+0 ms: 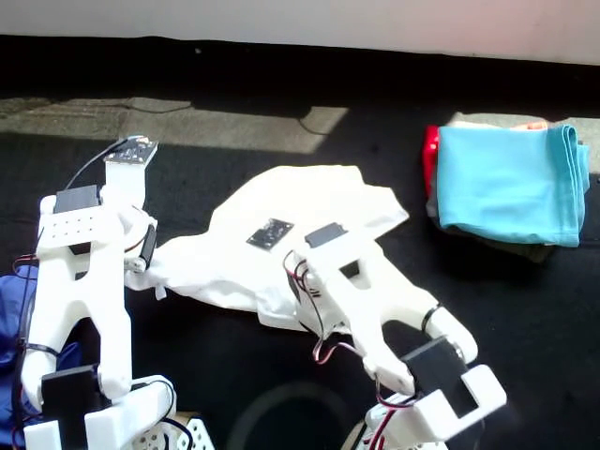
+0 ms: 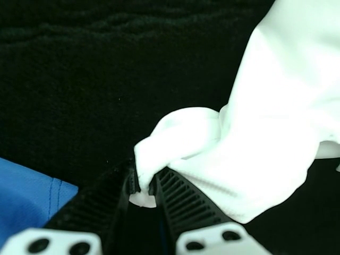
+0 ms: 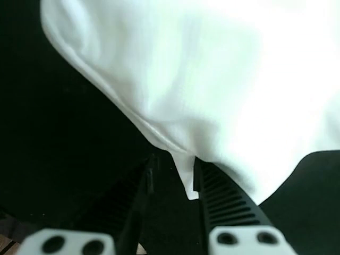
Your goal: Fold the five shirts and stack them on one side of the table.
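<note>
White shirt (image 1: pixel 314 197) lay crumpled and partly spread at the middle of the black surface (image 1: pixel 525 328), between the two arms. Left claw (image 1: pixel 142 261) sat at the shirt's left end. In the left wrist view the left claw (image 2: pixel 143 183) was closed tight on a bunched corner of the white shirt (image 2: pixel 276 106), with cloth pinched between the ridged fingers (image 2: pixel 180 196) and a small tuft poking out below the grip.

Right claw (image 1: pixel 295 274) was down on the shirt's near edge, roughly mid-garment. In the right wrist view the right claw (image 3: pixel 172 170) was parted, fingers (image 3: pixel 223 196) clearly apart. A thin flap of the white shirt (image 3: pixel 212 69) hem hung in the gap, beside one finger and not squeezed by both.

Stack of folded shirts sat at the right side of the surface, well apart from the white one. Cyan shirt (image 1: pixel 511 183) was on top, a red shirt (image 1: pixel 430 155) showed at its left edge and a dark olive layer (image 1: pixel 516 248) peeked out underneath.

Blue shirt (image 1: pixel 14 300) lay bunched at the left edge by the left arm's base, near the white corner but not touching it. It also appeared in the left wrist view (image 2: pixel 26 196).
</note>
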### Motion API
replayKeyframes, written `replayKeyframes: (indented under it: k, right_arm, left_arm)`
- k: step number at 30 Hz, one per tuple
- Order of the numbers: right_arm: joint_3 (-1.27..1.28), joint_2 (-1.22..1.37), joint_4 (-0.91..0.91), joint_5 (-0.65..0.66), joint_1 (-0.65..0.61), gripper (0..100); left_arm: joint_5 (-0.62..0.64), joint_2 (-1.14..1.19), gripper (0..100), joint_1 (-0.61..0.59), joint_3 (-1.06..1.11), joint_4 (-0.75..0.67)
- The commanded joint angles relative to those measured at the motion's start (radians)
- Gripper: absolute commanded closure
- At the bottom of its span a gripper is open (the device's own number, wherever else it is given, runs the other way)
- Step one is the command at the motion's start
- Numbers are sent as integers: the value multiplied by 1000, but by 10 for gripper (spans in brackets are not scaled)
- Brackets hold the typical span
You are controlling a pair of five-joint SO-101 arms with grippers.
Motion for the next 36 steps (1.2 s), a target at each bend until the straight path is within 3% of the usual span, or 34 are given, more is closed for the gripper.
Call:
replayKeyframes:
  k: [1,8,12,17,24,36]
  right_arm:
    - [-45,53,-13,11,45,882]
    - [-47,108,-15,29,93,885]
    - [-50,107,-15,29,93,996]
    - [-104,91,39,26,94,993]
    - [-213,-140,199,26,94,993]
    - [-153,-464,450,32,85,993]
  left_arm:
    - [-2,-30,991,-5,-4,-9]
    - [-2,-30,991,-4,-5,-11]
    - [-2,-30,991,-4,-5,-11]
    - [-2,-30,991,-4,-5,-11]
    - [-2,-30,991,-4,-5,-11]
    - [-2,-30,991,-1,-7,-11]
